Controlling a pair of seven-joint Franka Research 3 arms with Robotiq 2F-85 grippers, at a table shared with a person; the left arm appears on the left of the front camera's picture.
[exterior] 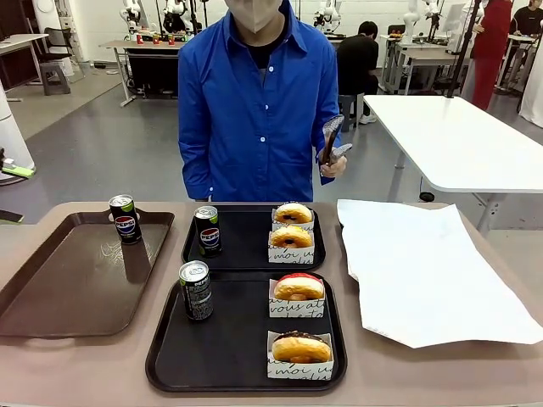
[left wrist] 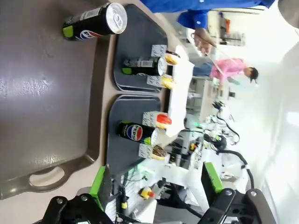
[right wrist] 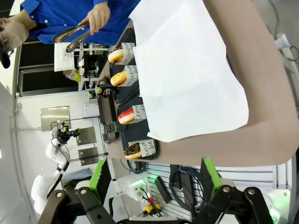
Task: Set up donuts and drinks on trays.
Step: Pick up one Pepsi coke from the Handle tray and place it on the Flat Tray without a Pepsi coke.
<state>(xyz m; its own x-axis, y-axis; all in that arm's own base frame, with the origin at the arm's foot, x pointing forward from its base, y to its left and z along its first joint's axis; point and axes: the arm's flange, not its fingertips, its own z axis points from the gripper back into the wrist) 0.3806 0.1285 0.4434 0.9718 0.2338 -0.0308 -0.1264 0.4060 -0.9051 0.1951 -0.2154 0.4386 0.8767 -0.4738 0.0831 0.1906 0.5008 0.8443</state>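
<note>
The left gripper [left wrist: 156, 186] stands wide open with nothing between its green pads, hovering above the near left of the table; the right gripper [right wrist: 156, 184] is likewise wide open and empty, off the near right edge by the white paper [exterior: 424, 271]. Ahead of the left fingers lies the brown tray [exterior: 76, 275], where one can [exterior: 125, 219] stands upright at its far right corner. That can is the only drink off the black trays, so it looks like the piece left to move, and the left arm is clearly the nearer; its long axis is vertical, calling for a sideways grasp. The near tray [exterior: 229, 339] holds a can [exterior: 196, 290] and two boxed donuts [exterior: 298, 288]; the far tray [exterior: 246, 242] holds another can [exterior: 207, 230] and two donuts [exterior: 292, 236]. The person's hand [exterior: 335, 161] holds tongs [exterior: 329, 140] beyond the table.
</note>
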